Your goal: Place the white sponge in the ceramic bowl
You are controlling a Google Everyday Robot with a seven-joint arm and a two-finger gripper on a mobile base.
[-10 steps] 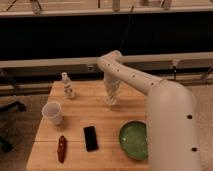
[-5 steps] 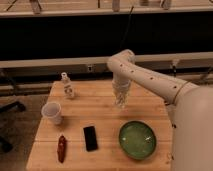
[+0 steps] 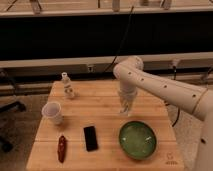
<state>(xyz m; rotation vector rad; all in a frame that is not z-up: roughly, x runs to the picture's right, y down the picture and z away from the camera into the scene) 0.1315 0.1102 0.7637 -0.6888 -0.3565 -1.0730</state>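
We judge the carry underway: our tool hangs above the counter (grip state we cannot tell); next, shift over the ceramic bowl.

ceramic bowl: glossy green, paler inside
hand, just above the bowl: white
worktop: light wood
cup: white
phone: black

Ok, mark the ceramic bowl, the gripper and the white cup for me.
ceramic bowl [image 3: 137,139], camera view, centre of the pale green inside.
gripper [image 3: 126,109], camera view, fingertip end, above the table just behind the bowl.
white cup [image 3: 53,112], camera view, outer side wall.
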